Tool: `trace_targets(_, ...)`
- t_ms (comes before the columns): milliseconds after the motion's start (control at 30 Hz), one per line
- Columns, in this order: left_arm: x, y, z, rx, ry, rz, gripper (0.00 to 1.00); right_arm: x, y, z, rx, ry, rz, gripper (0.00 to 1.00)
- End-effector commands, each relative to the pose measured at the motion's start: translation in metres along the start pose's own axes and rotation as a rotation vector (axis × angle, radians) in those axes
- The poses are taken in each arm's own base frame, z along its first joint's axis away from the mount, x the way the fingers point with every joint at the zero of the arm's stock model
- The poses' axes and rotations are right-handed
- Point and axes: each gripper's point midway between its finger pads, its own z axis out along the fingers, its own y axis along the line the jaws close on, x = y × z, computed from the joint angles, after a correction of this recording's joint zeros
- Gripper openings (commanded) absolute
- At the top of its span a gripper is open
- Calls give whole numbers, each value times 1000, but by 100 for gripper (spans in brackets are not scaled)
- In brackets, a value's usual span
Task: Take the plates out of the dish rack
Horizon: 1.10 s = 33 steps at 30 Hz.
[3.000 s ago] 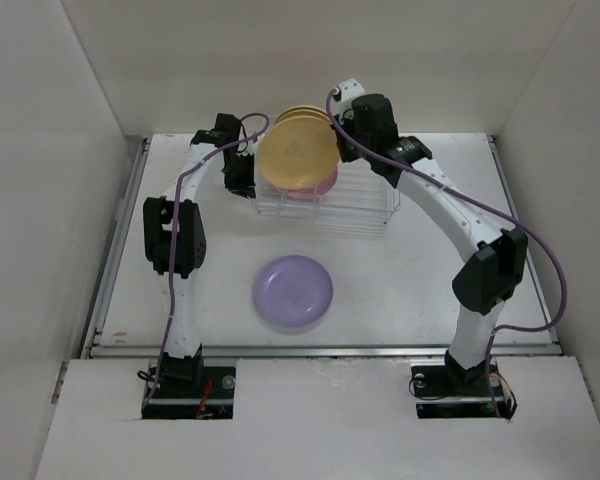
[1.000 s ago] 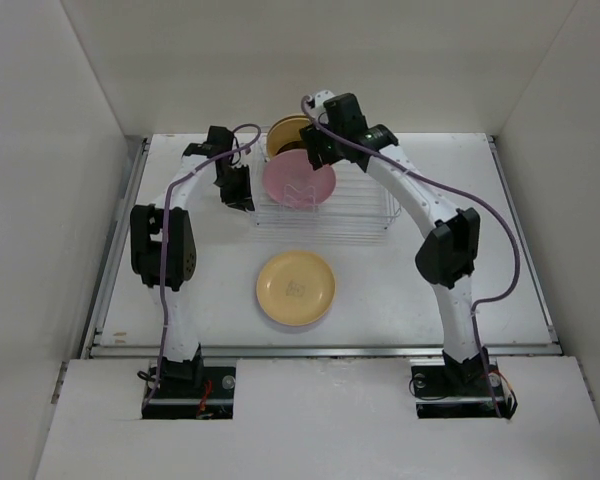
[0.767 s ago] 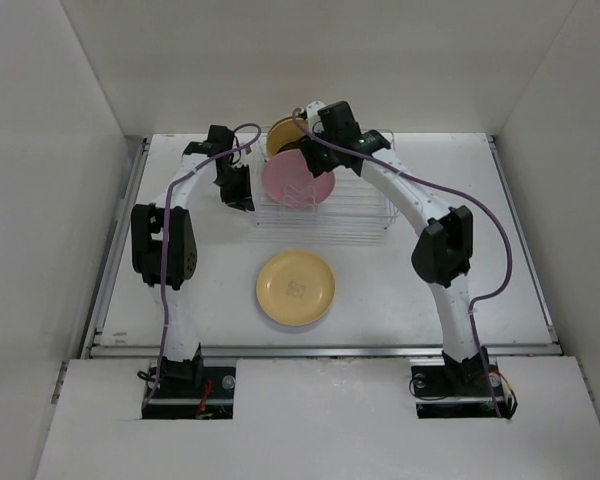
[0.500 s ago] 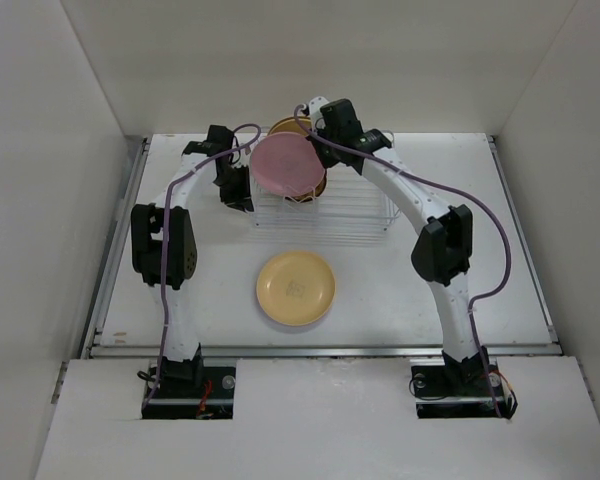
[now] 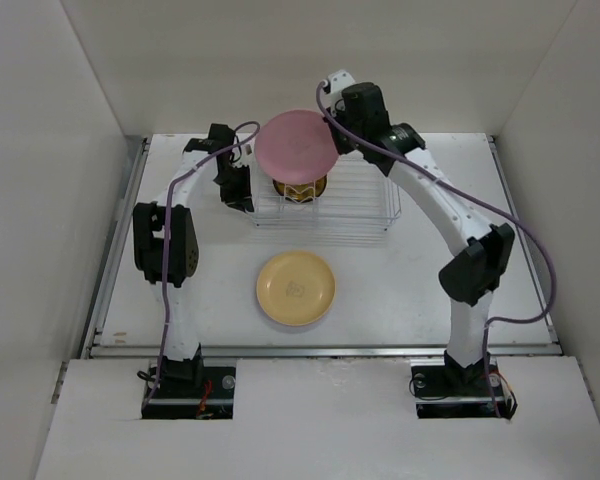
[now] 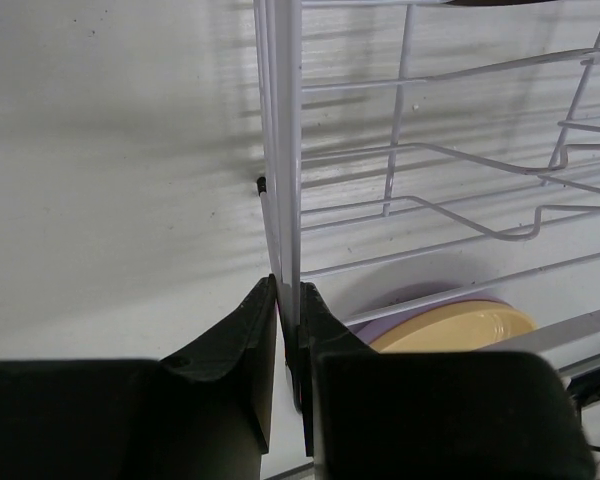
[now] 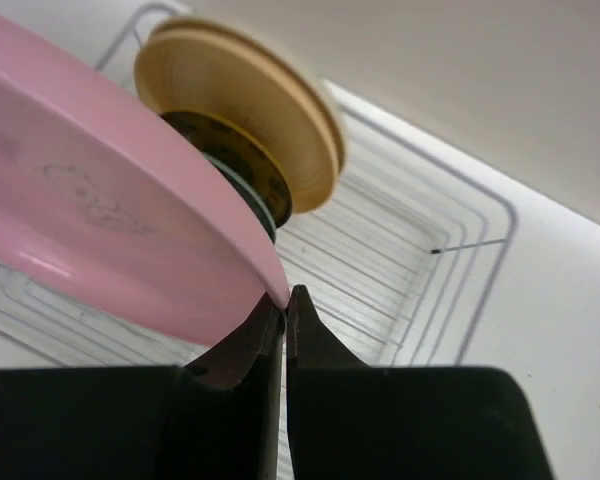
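1. We saw the right gripper [image 7: 285, 303] pinched shut on the rim of the pink plate [image 7: 110, 220], its two fingers pressed to either face of the edge.
2. In the top view the pink plate hung in the air above the back left part of the dish rack [image 5: 365, 205], tilted and clear of the wires.
3. We found the left gripper [image 6: 288, 298] clamped narrowly on the top rail of the rack's left wall, with the jaws nearly touching around it.
4. Inside the rack, two cream plates [image 7: 245, 95] stood on edge at the back, and the dark patterned plates [image 7: 235, 155] stood just in front of them; we could make out brown-gold and a teal edge, but not their count.
5. The yellow plate [image 5: 295, 288] lay flat on the table [image 5: 430, 270], in front of the rack and between the two arms.
6. Through the left wrist camera we noted the lavender plate [image 6: 405, 302] directly beneath the yellow one, only its rim showing.
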Motion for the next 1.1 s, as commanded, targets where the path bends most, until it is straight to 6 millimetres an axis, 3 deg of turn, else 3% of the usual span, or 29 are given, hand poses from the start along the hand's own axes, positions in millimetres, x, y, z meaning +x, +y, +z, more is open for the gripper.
trace_targets(0, 9, -22, -12, 95, 67, -85, 0, -50, -20, -57, 85, -150, 79, 0)
trace_targets(67, 5, -23, -15, 98, 54, -80, 0, -41, -22, -66, 119, -117, 69, 0)
trace_targets(100, 1, -23, -13, 99, 50, -78, 0, -25, -18, -69, 121, -62, 49, 0)
trace_targets(167, -4, -24, -13, 101, 40, -74, 0, -14, -9, -84, 75, -29, 44, 0)
trace_targets(200, -3, -25, -10, 109, 51, -78, 0, 14, 11, -85, -36, 56, 22, 0)
trace_targets(300, -11, -28, -14, 114, 33, -71, 0, 54, 46, -101, -226, 166, 6, 0)
trace_targets(333, -10, -27, -10, 112, 41, -74, 0, 87, 65, -102, -302, 249, -4, 0)
trace_targets(433, -16, -26, -11, 106, 25, -69, 0, 133, 100, -112, -423, 377, -18, 0)
trace_targets(600, -14, -26, -11, 104, 33, -63, 0, 187, 134, -99, -508, 537, -34, 0)
trace_targets(767, -12, -24, -11, 75, 30, -46, 0, 214, 147, -79, -518, 626, -35, 2)
trace_targets(833, -9, -22, -9, 72, 40, -49, 0, 227, 146, -75, -485, 673, -59, 12)
trace_targets(867, -9, -22, -9, 72, 40, -49, 0, 227, 144, -74, -472, 673, -63, 29)
trace_targets(933, -9, -22, -9, 72, 40, -49, 0, 227, 147, -71, -466, 673, -75, 39)
trace_targets(967, -9, -22, -9, 72, 40, -49, 0, 227, 145, -71, -457, 672, -78, 52)
trace_targets(1067, -9, -22, -9, 72, 40, -49, 0, 220, 139, -72, -428, 656, -86, 59)
